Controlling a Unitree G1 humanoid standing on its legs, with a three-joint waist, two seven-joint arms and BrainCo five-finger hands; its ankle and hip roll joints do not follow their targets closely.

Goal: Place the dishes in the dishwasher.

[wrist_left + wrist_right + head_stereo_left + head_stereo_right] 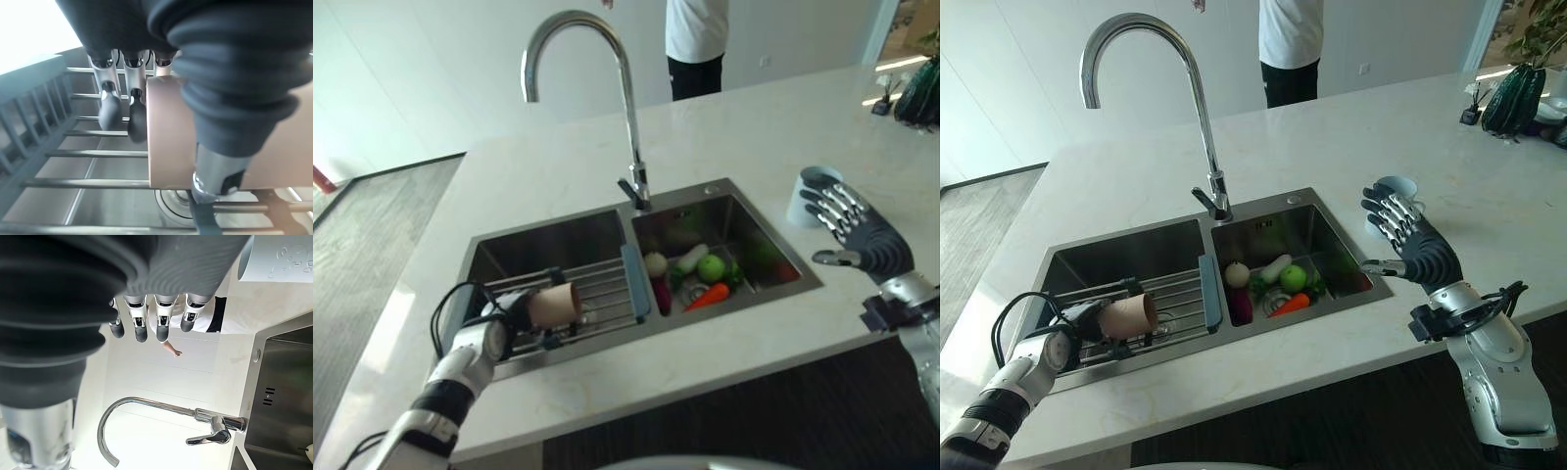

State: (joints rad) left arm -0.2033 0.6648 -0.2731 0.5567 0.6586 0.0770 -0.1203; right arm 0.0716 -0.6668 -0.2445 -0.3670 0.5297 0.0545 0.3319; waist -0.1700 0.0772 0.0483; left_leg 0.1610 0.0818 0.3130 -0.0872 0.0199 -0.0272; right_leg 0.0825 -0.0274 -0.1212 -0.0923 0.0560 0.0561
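I see the pale surface (1136,166) holding a double sink (1126,257). My left hand (1087,318) grips a tan cup (1129,315) over the rack (1175,299) in the left basin. My right hand (1408,240), fingers spread, hovers beside a white cup (1400,186).

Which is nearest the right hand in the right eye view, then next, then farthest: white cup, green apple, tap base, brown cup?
1. White cup, just behind the right hand.
2. Green apple, right basin.
3. Tap base, behind the divider.
4. Brown cup, left hand, over the rack.
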